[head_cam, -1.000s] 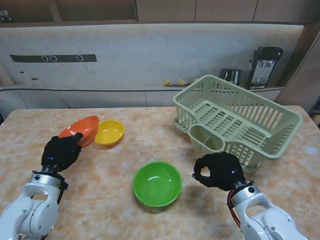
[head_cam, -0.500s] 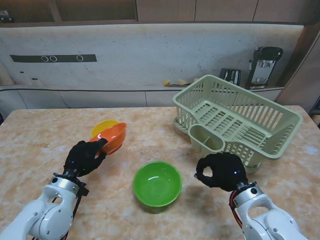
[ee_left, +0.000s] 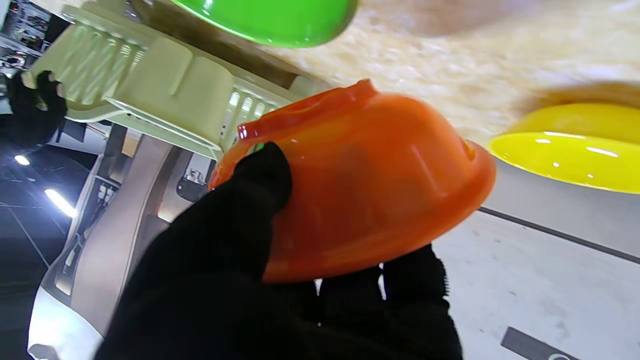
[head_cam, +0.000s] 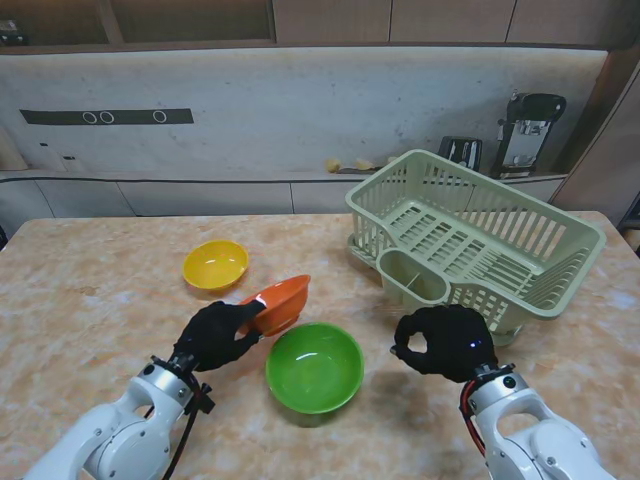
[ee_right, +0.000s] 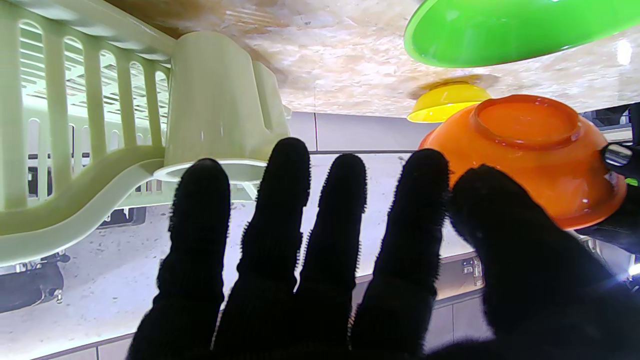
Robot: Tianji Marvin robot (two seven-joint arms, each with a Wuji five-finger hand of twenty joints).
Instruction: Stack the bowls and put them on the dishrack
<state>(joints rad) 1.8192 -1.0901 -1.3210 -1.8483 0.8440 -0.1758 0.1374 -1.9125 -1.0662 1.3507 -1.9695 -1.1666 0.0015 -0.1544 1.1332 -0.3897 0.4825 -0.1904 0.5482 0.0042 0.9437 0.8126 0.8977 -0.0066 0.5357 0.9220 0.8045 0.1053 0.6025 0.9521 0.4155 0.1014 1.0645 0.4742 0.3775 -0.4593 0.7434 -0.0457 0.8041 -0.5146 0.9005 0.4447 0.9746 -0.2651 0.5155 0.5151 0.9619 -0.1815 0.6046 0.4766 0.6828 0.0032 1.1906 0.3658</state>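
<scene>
From the stand's view, the left robot hand (head_cam: 215, 336), gloved in black knit, grips the rim of a glossy orange plastic bowl (head_cam: 279, 303) and holds it tilted, clear of the speckled beige stone-look counter (head_cam: 90, 290). That bowl hangs at the far-left edge of a glossy green plastic bowl (head_cam: 314, 367), which sits upright on the counter. A smaller glossy yellow plastic bowl (head_cam: 215, 265) rests farther from me and left of the green bowl, apart from it. The pale green slatted plastic dishrack (head_cam: 472, 240), with a rounded cutlery cup on its near corner, stands right of the green bowl and farther back. The right robot hand (head_cam: 440, 343) hovers just right of the green bowl, holding nothing, fingers curled loosely and spread. Half a second ago the orange bowl overlapped the yellow bowl; it has since travelled toward the green bowl, while the right robot hand has kept its place.

In the left wrist view, black fingers (ee_left: 250, 200) wrap over the orange bowl's (ee_left: 370, 180) smooth outer wall, with a ridged foot ring showing at its base. The green bowl (ee_left: 270, 20) and yellow bowl (ee_left: 570, 150) flank it, and the dishrack (ee_left: 150, 90) shows moulded ribs.

In the right wrist view, four straight fingers (ee_right: 280, 200) and a thumb are held apart, gripping nothing. Beyond them are the dishrack's cup (ee_right: 220, 100), the green bowl (ee_right: 500, 30), the yellow bowl (ee_right: 445, 102) and the orange bowl (ee_right: 530, 145), foot ring facing the camera.
</scene>
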